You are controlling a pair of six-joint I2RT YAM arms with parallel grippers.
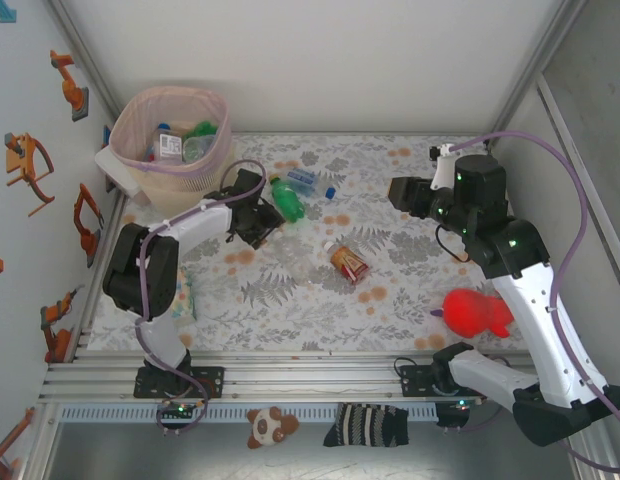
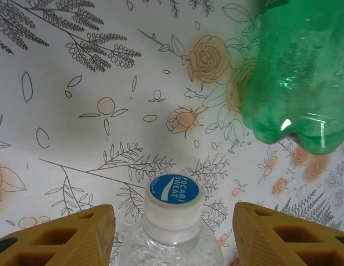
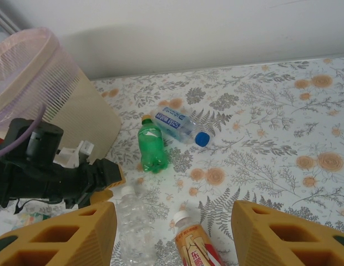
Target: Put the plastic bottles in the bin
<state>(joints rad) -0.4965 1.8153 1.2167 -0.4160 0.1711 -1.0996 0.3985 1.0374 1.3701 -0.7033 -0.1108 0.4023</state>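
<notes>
A clear Pocari Sweat bottle (image 2: 173, 194) is sitting between the left gripper's (image 2: 173, 210) open jaws.
The pink bin (image 1: 140, 110) is standing at the bench's (image 1: 410, 290) far-left corner, holding bottles. A green bottle (image 2: 297, 83) and a blue-capped bottle (image 3: 176, 124) are lying just beside the left gripper, and an orange-labelled bottle (image 1: 348, 262) mid-bench. The right gripper (image 3: 173, 208) is hovering, jaws open and empty.

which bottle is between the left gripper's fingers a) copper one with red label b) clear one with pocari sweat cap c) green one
B: the left wrist view shows the clear bottle, its Pocari Sweat cap facing the camera, between the left gripper's fingers; the green bottle lies off to one side.
</notes>
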